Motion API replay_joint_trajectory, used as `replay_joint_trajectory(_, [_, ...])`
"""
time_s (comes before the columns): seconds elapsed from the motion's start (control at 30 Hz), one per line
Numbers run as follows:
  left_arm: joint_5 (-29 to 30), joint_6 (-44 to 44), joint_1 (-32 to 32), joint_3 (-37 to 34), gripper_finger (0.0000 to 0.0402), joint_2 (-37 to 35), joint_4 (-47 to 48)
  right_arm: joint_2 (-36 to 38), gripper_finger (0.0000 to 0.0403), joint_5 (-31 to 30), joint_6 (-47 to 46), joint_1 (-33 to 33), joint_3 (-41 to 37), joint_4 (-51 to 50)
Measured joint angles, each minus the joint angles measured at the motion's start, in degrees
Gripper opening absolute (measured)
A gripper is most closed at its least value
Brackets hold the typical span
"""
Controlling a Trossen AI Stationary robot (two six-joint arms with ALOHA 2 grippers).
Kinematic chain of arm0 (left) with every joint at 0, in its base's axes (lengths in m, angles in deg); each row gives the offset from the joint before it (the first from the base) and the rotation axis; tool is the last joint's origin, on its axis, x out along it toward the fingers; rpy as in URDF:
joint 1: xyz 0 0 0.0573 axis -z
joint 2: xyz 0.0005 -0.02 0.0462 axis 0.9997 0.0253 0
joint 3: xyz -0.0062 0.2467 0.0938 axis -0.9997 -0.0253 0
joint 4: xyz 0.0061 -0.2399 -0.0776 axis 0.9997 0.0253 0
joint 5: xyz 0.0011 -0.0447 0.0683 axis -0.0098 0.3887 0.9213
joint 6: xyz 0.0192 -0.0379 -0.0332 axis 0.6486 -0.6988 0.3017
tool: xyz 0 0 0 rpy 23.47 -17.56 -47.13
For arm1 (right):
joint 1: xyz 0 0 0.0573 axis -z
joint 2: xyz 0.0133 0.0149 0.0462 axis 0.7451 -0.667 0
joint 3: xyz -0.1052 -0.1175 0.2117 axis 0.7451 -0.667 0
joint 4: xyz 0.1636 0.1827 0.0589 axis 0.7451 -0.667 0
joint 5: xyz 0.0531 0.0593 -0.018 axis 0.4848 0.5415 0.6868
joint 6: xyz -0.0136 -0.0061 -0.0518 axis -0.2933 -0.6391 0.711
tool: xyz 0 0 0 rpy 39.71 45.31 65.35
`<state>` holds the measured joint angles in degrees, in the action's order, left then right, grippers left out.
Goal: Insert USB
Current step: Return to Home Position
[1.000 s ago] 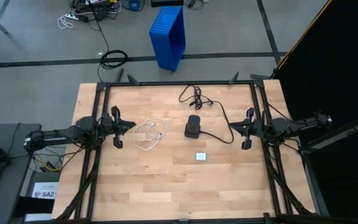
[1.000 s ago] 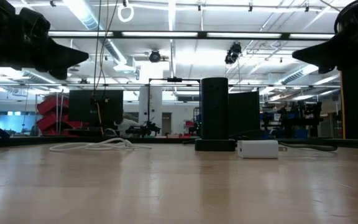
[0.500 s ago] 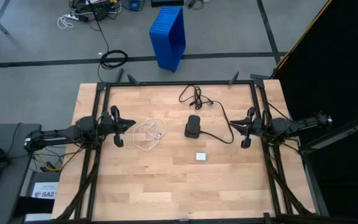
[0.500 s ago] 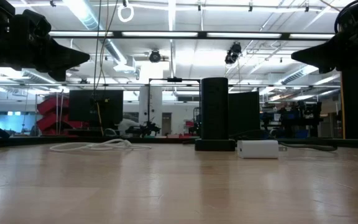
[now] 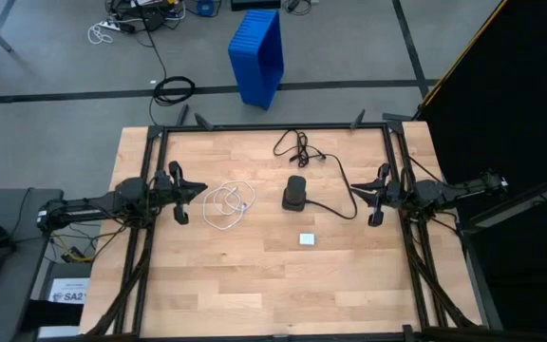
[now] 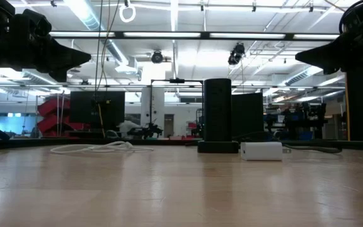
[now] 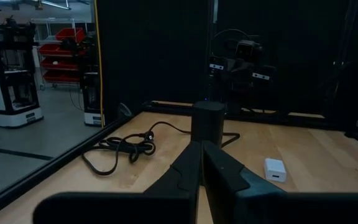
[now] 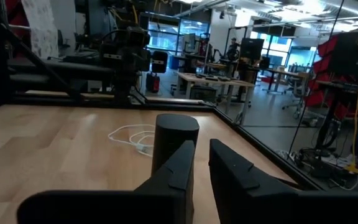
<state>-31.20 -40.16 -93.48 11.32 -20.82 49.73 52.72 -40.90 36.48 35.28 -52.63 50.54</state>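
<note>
White USB (image 5: pixel 228 204) coiled in loose loops on the wooden tabletop (image 5: pixel 254 285), just beside the left gripper (image 5: pixel 203 193), fingers pressed together, holding nothing. On its other side, black outlet tower (image 5: pixel 295 193); white adapter (image 5: pixel 307 238) nearby, apart. At the right edge, right gripper (image 5: pixel 353 192), fingers a narrow gap apart, empty.

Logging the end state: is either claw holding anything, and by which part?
Nothing is held. The left claw and right claw hang empty; the USB lies loose.
</note>
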Motion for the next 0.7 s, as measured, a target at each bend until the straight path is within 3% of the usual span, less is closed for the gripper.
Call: replay_joint_trajectory(0.7, [0.0,0.0,0.0,0.0,0.0001,0.0,0.0,0.0,0.0034,0.0,0.0,0.0,0.0,0.0])
